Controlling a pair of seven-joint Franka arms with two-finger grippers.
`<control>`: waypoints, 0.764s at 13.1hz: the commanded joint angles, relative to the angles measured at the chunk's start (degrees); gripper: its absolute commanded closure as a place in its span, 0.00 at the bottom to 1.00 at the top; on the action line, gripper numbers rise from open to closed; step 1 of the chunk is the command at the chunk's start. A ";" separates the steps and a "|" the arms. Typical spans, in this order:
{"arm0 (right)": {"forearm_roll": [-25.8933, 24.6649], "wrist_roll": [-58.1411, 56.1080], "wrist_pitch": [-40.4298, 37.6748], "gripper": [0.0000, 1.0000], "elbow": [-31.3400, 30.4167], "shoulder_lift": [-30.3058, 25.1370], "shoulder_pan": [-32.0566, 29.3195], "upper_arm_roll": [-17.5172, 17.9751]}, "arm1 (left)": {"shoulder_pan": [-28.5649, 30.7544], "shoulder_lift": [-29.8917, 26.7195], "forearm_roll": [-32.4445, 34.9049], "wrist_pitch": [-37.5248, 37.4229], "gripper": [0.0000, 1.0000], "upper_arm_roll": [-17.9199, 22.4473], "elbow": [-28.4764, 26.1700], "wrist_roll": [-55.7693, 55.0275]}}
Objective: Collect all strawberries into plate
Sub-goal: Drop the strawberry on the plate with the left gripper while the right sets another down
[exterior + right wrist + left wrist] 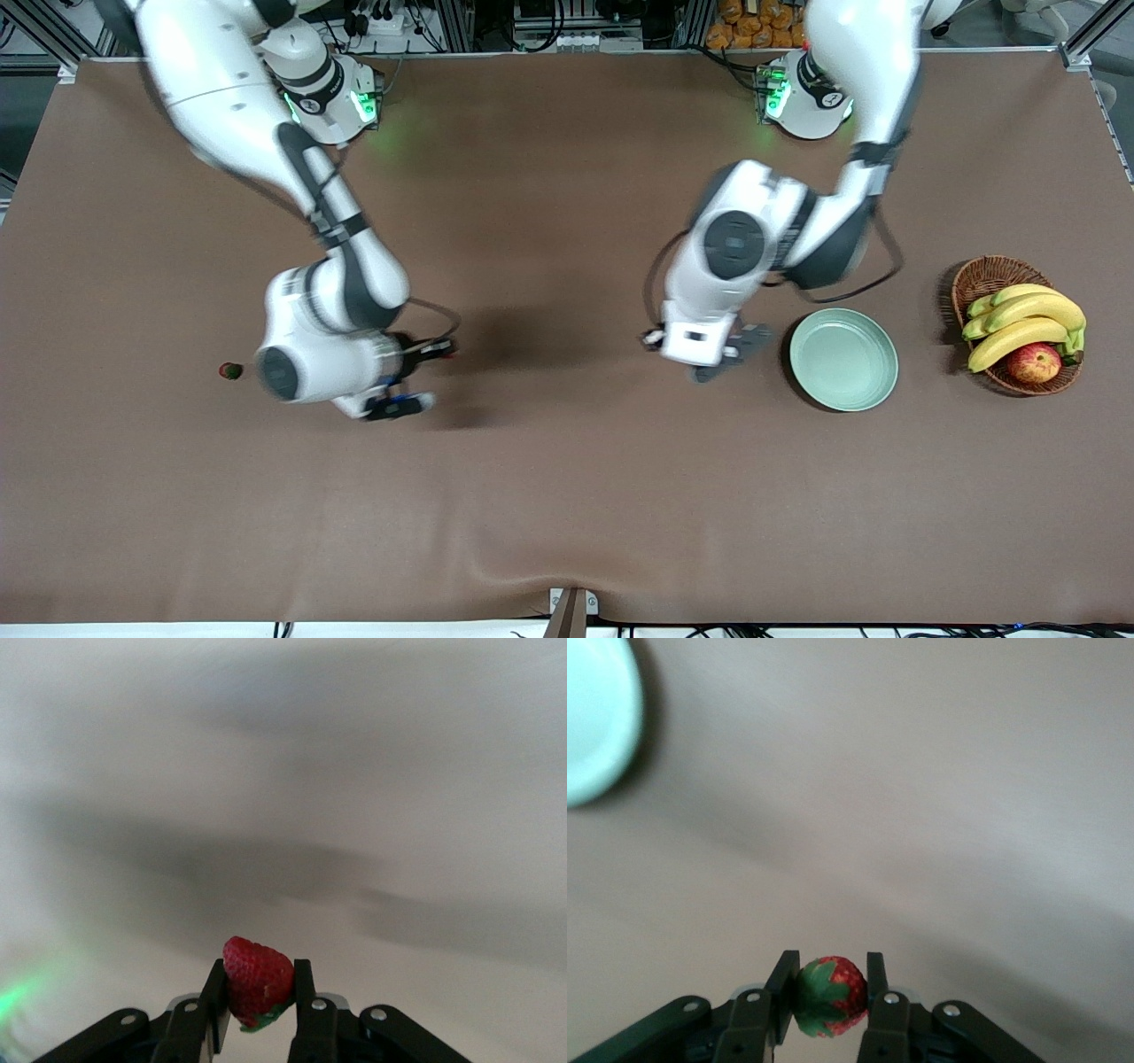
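**Strawberries: two carried in the air, one on the cloth, plate bare**

Strawberries are split three ways. The left gripper [827, 997] is clamped on one berry [829, 995] — it hangs over the brown tablecloth [567, 496] just beside the plate [843, 359], toward the right arm's end. The right gripper [258, 999] pinches a second berry [257, 980] over the cloth, well apart from the plate. The third berry [231, 370], darker, lies on the cloth near the right arm's end of the table.

These look light, soft and easily bruised, so a gentle squeeze across the widest part of the body seems right — as both are held now. In the left wrist view the leafy cap faces the camera, so the long axis runs toward the lens. In the right wrist view the cap sits low by the fingers and only the top of the red body rises clear of them. The third berry's lie cannot be told.

The plate holds nothing yet. A wicker basket [979, 279] with bananas [1019, 323] and an apple [1034, 362] stands beside it.
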 commanded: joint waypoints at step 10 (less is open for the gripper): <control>10.13 9.91 15.60 0.58 0.50 5.28 17.61 -0.55 | 21.85 -3.32 12.37 12.24 1.00 -1.08 -19.49 27.64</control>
